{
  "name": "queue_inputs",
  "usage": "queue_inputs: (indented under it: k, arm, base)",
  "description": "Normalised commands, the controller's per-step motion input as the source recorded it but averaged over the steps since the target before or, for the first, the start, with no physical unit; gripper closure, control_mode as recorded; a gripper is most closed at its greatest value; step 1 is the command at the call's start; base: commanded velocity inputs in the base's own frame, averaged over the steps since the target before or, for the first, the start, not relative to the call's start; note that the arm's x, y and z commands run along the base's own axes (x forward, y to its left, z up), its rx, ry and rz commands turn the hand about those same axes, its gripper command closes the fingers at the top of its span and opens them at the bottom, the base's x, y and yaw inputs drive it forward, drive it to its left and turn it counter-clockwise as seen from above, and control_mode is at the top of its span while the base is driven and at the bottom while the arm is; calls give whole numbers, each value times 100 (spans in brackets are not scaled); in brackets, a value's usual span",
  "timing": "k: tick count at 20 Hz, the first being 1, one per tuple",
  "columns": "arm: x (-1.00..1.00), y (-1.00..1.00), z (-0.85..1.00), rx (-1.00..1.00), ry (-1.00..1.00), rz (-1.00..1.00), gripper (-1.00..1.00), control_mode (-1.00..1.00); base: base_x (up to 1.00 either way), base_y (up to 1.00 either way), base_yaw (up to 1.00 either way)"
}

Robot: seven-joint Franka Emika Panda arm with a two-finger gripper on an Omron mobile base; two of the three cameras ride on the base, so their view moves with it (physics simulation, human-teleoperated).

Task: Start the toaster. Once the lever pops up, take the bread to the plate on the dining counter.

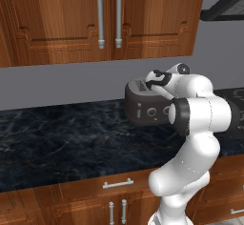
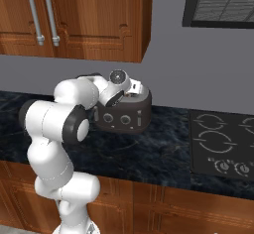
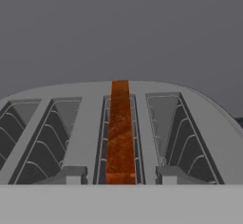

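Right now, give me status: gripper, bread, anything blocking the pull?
Gripper over the toaster, fingers flanking the bread, open; not gripping it. Bread standing in its slot, edge up. Neighbouring slots hold nothing; no obstruction above.

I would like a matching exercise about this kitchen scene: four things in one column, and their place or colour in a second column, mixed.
Things:
1. bread
2. toaster
3. stove
4. upper cabinets

Descriptions:
A. brown wood with silver handles
B. flat black burners set into the counter
C. upright in one slot, between the fingertips
D. dark grey, standing on the marbled counter

Pairs: 1-C, 2-D, 3-B, 4-A
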Motion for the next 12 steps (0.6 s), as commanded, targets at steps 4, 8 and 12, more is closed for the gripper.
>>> queue_inputs:
  k: [4, 8, 12]
  arm:
    - [0, 0, 0, 0, 0, 0, 100, -100]
    - [0, 0, 0, 0, 0, 0, 100, -100]
    - [0, 0, 0, 0, 0, 0, 100, -100]
  base:
    - [0, 0, 0]
    - [0, 0, 0]
    - [0, 0, 0]
